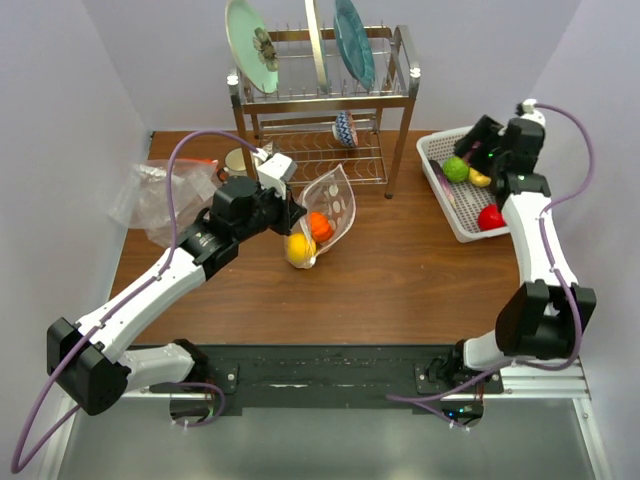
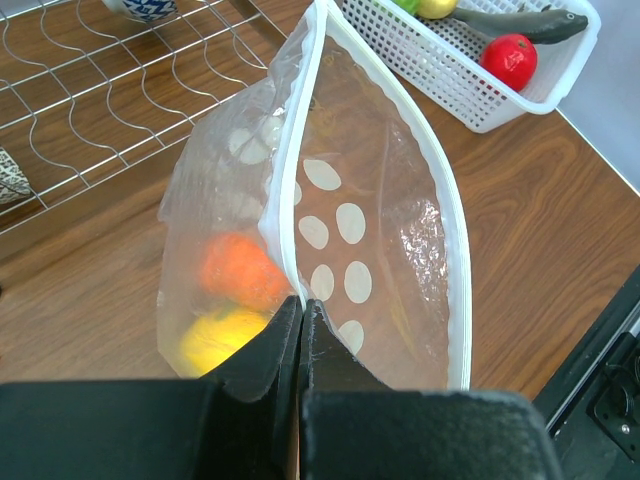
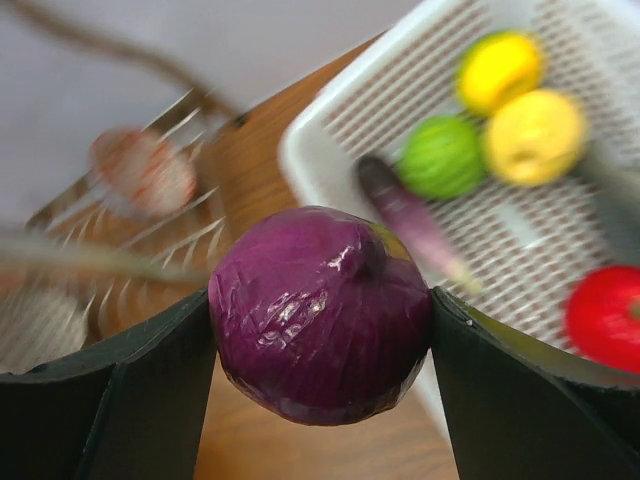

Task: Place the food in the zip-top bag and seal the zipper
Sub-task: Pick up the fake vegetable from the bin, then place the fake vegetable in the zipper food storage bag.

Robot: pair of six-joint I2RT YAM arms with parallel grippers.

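At the centre of the top view, the zip-top bag (image 1: 335,205) stands tilted on the table (image 1: 400,290), its mouth open toward the upper right, just below the dish rack (image 1: 320,100). The left gripper (image 1: 290,212) holds it from the left. In the left wrist view its fingers (image 2: 265,360) are pressed tight together on the zipper (image 2: 293,150) midway along the left side of the mouth, with no gap between them. Inside the bag lie an orange round (image 2: 240,270) and, below it, a yellow round (image 2: 215,340), touching each other.

At the upper right of the top view, the right gripper (image 1: 478,140) hangs over the upper end of the white basket (image 1: 458,222). In the right wrist view its jaws are spread wide around a purple round (image 3: 320,315), pressing on both of its sides. Behind it in the basket are an eggplant (image 3: 410,215), a green round (image 3: 442,157), two yellow pieces (image 3: 535,135) and a red round (image 3: 605,315). Crumpled plain plastic (image 1: 160,195) lies at the left edge of the table.
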